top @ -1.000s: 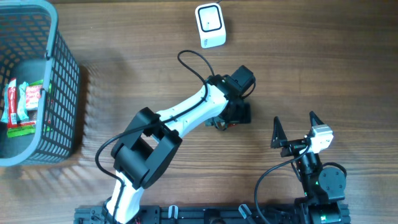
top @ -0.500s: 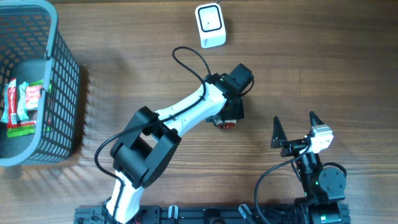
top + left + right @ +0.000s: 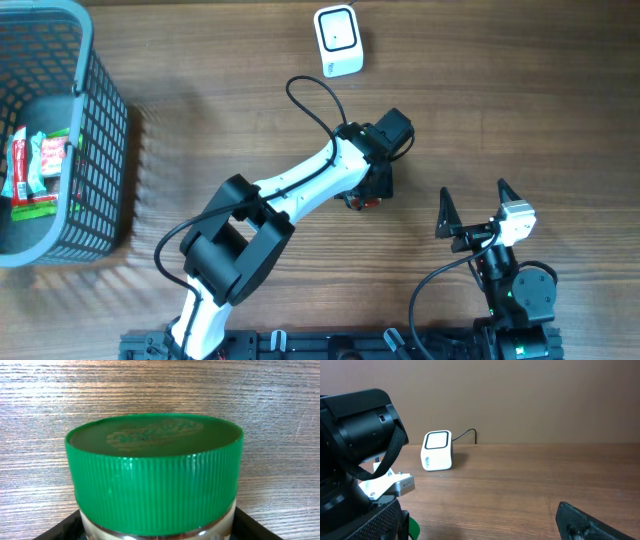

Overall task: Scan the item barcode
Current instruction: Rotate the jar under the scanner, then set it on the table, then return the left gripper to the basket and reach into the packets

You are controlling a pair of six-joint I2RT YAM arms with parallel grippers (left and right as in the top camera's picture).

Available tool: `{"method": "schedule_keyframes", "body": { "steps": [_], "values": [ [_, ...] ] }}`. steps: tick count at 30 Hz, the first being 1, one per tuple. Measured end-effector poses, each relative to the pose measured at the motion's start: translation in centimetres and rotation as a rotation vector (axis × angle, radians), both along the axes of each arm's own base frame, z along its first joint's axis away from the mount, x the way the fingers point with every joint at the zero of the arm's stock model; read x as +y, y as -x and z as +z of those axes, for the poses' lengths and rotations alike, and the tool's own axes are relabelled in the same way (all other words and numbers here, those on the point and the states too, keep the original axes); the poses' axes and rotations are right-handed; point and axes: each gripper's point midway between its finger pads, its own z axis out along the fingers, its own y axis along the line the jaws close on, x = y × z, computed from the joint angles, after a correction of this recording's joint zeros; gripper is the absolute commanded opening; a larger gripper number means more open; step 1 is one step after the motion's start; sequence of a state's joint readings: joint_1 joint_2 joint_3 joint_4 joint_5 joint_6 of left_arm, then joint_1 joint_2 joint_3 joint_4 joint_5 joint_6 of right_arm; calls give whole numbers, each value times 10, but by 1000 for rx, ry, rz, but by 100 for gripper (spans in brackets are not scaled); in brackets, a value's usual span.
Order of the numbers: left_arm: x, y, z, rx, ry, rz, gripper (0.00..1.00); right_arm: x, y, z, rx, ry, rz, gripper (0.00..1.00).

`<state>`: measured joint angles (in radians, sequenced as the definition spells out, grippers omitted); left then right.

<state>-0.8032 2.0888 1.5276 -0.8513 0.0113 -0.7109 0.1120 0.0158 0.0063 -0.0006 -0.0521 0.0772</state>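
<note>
Up close, a jar (image 3: pixel 155 475) with a ribbed green screw lid and clear glass beneath lies on its side on the wooden counter (image 3: pixel 160 385) between the left gripper's (image 3: pixel 372 185) black fingers (image 3: pixel 250 527). I cannot tell whether they pinch it. Its lower body is cut off, and from overhead the arm hides it. The right gripper (image 3: pixel 472 205) is spread wide and empty.

Jar lid (image 3: pixel 155 480): green plastic, ribbed sides, smooth top w/ faint embossed mark, semi-matt. Jar body (image 3: pixel 150 527) under it looks like clear glass, glossy. Table (image 3: pixel 50 390): wood, fine grain, low sheen. Scanner (image 3: pixel 437 451): white plastic, smooth, slight gloss, darker window on top. Basket (image 3: pixel 105 130): grey plastic mesh, matt. Packets (image 3: pixel 30 165) inside: shiny wrappers. My left arm (image 3: pixel 300 185): smooth white shell, black matt joints.
</note>
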Motion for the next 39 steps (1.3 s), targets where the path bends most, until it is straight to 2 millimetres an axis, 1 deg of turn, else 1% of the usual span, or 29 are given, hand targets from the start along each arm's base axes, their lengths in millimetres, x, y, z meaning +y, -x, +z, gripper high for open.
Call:
{"method": "schedule_keyframes", "body": {
  "steps": [1,3,8,10,13,14,15,16,17,18,20,21,22,23,24,25,27,28,29,30,31,32,33,34,37,38,39],
  "values": [
    [0,0,0,1,-1,0,88,0,0,0,0,0,0,100],
    [1,0,0,-3,-5,-4,100,0,0,0,0,0,0,100],
    [3,-4,2,-8,-6,-7,100,0,0,0,0,0,0,100],
    [5,-16,14,-29,-3,-6,100,0,0,0,0,0,0,100],
    [17,-31,36,-62,-32,-6,100,0,0,0,0,0,0,100],
    [27,-51,68,-128,-41,-12,100,0,0,0,0,0,0,100],
    [31,-57,81,-154,-41,-11,100,0,0,0,0,0,0,100],
    [42,-61,94,-158,-69,-13,100,0,0,0,0,0,0,100],
    [63,-79,134,-234,-92,0,100,0,0,0,0,0,0,100],
    [78,-88,157,-274,-102,16,100,0,0,0,0,0,0,100],
    [118,-105,208,-372,-125,79,100,0,0,0,0,0,0,100],
    [149,-115,242,-446,-138,131,100,0,0,0,0,0,0,100],
    [174,-119,267,-504,-148,173,100,0,0,0,0,0,0,100],
    [204,-122,293,-568,-168,220,100,0,0,0,0,0,0,100],
    [231,-121,314,-620,-190,257,100,0,0,0,0,0,0,100],
    [257,-119,332,-664,-213,294,100,0,0,0,0,0,0,100],
    [308,-112,361,-736,-268,368,100,0,0,0,0,0,0,100],
    [331,-108,371,-761,-295,405,100,0,0,0,0,0,0,100],
    [347,-104,378,-774,-320,425,100,0,0,0,0,0,0,100],
    [377,-97,385,-782,-369,468,100,0,0,0,0,0,0,100],
    [393,-93,387,-777,-400,488,100,0,0,0,0,0,0,100],
    [415,-87,387,-763,-441,506,100,0,0,0,0,0,0,100],
    [441,-80,385,-734,-488,535,100,0,0,0,0,0,0,100],
    [451,-76,383,-715,-510,541,100,0,0,0,0,0,0,100],
    [495,-60,365,-607,-570,548,100,0,0,0,0,0,0,100],
    [498,-59,364,-597,-577,537,100,0,0,0,0,0,0,100],
    [518,-55,353,-559,-566,561,100,0,0,0,0,0,0,100]
  ]
}}
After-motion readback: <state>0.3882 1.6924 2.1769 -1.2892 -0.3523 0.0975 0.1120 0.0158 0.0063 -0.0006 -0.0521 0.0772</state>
